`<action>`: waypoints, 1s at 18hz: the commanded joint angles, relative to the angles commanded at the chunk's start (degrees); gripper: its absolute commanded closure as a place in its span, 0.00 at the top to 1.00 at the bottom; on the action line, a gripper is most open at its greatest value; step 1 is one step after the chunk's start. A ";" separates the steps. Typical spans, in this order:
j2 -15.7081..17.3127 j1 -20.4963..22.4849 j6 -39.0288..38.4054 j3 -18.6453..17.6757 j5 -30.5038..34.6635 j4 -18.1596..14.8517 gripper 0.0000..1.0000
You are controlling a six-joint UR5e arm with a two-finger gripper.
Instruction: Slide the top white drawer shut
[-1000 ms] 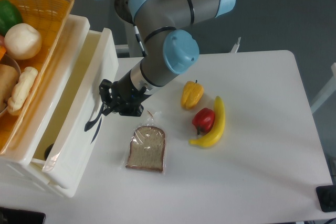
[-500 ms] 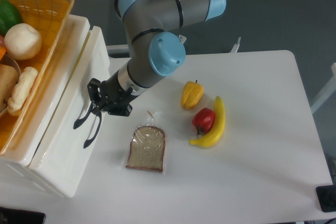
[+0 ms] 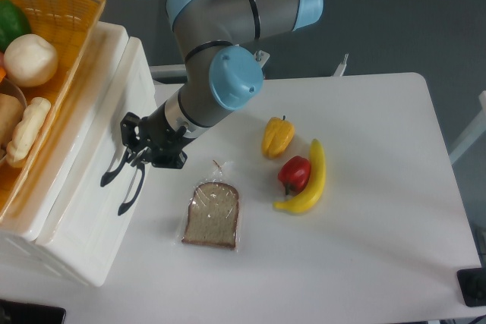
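From the one fixed camera, the gripper [image 3: 134, 149] presses against the dark handle [image 3: 115, 170] of the top white drawer [image 3: 91, 165], which sits almost flush in the cabinet at the left of the surface [image 3: 364, 248], though I cannot tell whether its fingers are spread or pinched.

The cabinet [image 3: 91, 210] stands at the table's [image 3: 364, 263] left edge, with the basket [image 3: 72, 13] on top of it and the top white drawer [image 3: 114, 123] facing right toward the tabletop. The gripper [image 3: 135, 151] sits against that drawer's front at its handle [image 3: 114, 172]. Right of it lies the bread slice [image 3: 212, 215], and farther right two peppers [image 3: 278, 136] sit beside the banana [image 3: 310, 180].
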 joint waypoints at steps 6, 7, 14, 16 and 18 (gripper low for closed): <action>-0.09 2.80 0.18 0.70 0.62 0.35 1.00; -0.09 3.68 0.26 0.97 0.70 0.44 1.00; -1.14 14.14 0.79 4.92 2.10 3.76 1.00; -1.67 16.77 0.97 4.75 3.86 8.85 1.00; -2.98 18.71 1.84 4.83 7.19 12.29 1.00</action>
